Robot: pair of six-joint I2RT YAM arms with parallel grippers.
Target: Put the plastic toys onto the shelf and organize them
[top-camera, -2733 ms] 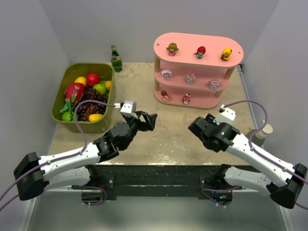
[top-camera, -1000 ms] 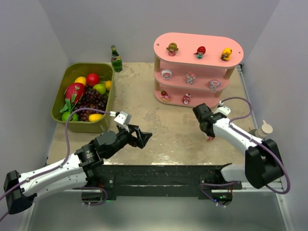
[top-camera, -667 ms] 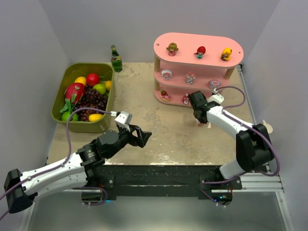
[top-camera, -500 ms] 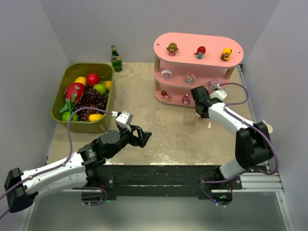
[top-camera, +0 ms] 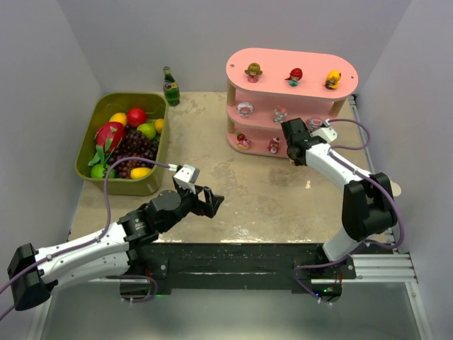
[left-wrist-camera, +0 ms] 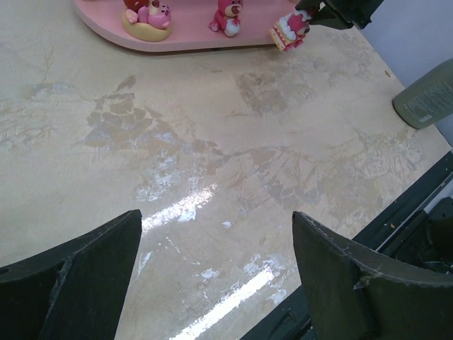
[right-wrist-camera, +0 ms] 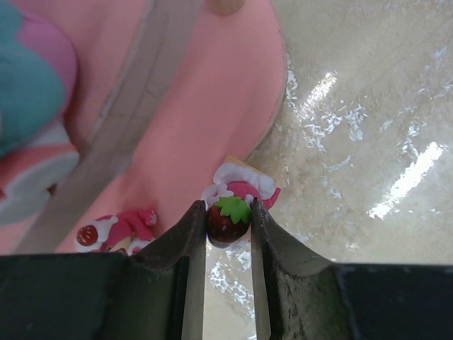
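Observation:
My right gripper [top-camera: 294,151] is shut on a small strawberry-topped pink and white cake figurine [right-wrist-camera: 237,197]. It holds it at the right end of the bottom board of the pink shelf [top-camera: 291,62], at the board's edge [right-wrist-camera: 212,106]. In the left wrist view the figurine [left-wrist-camera: 289,28] hangs tilted just past the board [left-wrist-camera: 191,39]. Three toys stand on the top board [top-camera: 295,76], three on the middle [top-camera: 280,114], two on the bottom [top-camera: 273,146]. My left gripper [top-camera: 210,202] is open and empty over the table's middle, its fingers [left-wrist-camera: 78,269] wide apart.
An olive-green bin [top-camera: 89,142] of toy fruit stands at the left. A green glass bottle [top-camera: 170,86] stands behind it. A grey-green cylinder [top-camera: 391,190] stands at the table's right edge, also in the left wrist view [left-wrist-camera: 425,99].
My right gripper has carried the cake figurine from the table's right side up to the shelf's bottom board. The left arm has shifted slightly and stays open.

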